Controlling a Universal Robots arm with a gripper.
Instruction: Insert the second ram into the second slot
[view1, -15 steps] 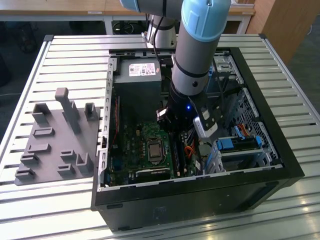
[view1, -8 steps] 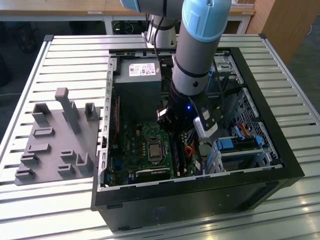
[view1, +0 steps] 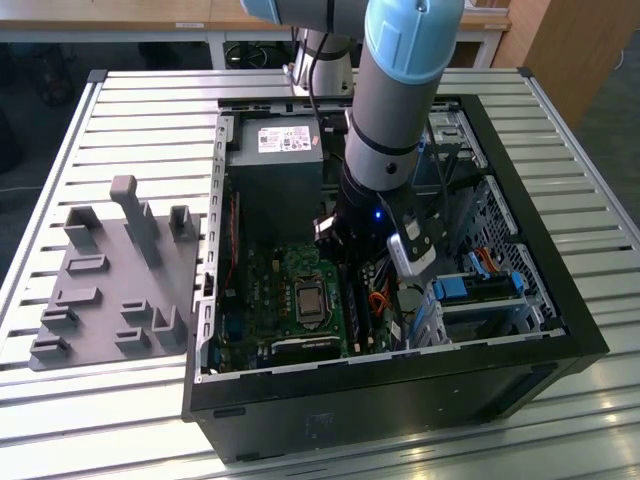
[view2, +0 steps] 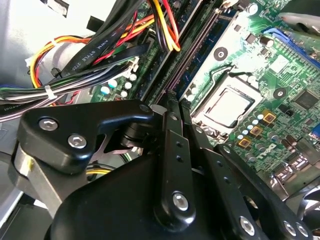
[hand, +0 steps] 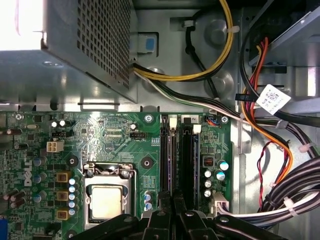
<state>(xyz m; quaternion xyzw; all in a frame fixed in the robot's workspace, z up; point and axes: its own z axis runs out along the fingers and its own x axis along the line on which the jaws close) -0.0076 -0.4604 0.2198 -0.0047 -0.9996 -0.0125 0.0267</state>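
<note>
Down inside the open computer case (view1: 575, 330) on the table (view1: 60, 140), the arm (view1: 395, 110) stands almost upright, so that the tool (hand: 172, 202) meets the motherboard (hand: 115, 140) square from above. The tool is drawn narrow, its tips nearly together. That suits a thin board taken by its flat faces, though I cannot tell whether anything is actually clamped between them. Straight ahead of the tips, a thin dark edge runs along the slot line toward a white latch (hand: 173, 122). I judge this to be the second ram (hand: 168, 160), standing on edge in or just over its slot. Just beside it lies a wider dark strip (hand: 186, 165), probably the neighbouring slot, whether filled or not. The processor socket (hand: 107, 200) sits off to one side of the tool. The bundled cables (hand: 300, 190) hang on the other side, held away from the slots so the descent stays clear.
</note>
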